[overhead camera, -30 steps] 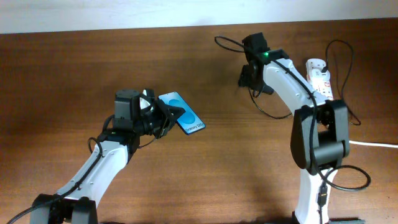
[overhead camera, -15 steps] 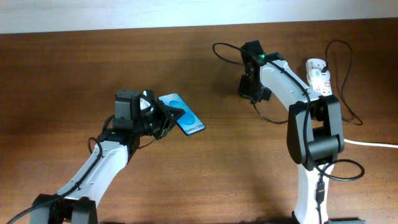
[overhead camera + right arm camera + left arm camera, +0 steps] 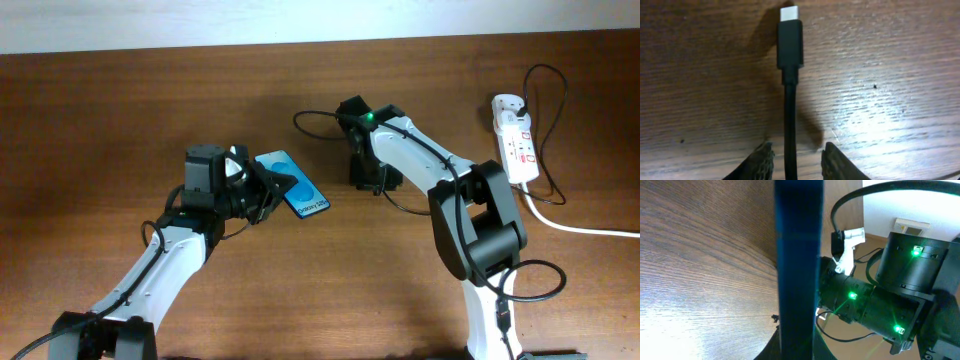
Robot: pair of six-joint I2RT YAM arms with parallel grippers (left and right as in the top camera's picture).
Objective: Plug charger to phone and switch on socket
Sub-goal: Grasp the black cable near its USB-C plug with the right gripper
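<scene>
Right gripper (image 3: 797, 152) first: its fingers (image 3: 762, 161) sit either side of the charger (image 3: 790, 50), and the plug sticks straight out ahead, metal tip leading. I read that as open jaws around the cable just behind the plug, not yet pinching it. The plug throws a shadow on the table (image 3: 100, 120), but it lies on the wood.

Over to the left gripper (image 3: 258, 192): it's clamped on the phone (image 3: 293, 183) and holds it tilted off the table, with the dark-text end pointing toward the right arm. From the left wrist the phone is a blue slab seen edge-on, and the right arm is beyond it.

Handling: the cable is thin and floppy, and only the short moulded plug is stiff. A grip close behind the plug should steer the tip, while one further back would let it droop. The phone looks light and slick, and it may twist in the jaws if the plug pushes off-centre. The port is too small to make out.

Room: there's open wood between plug and phone, with nothing in the lane. Slack cable loops behind the right arm and could drag. The socket (image 3: 517, 140) lies well apart near the far right edge, with its white cord trailing off.
</scene>
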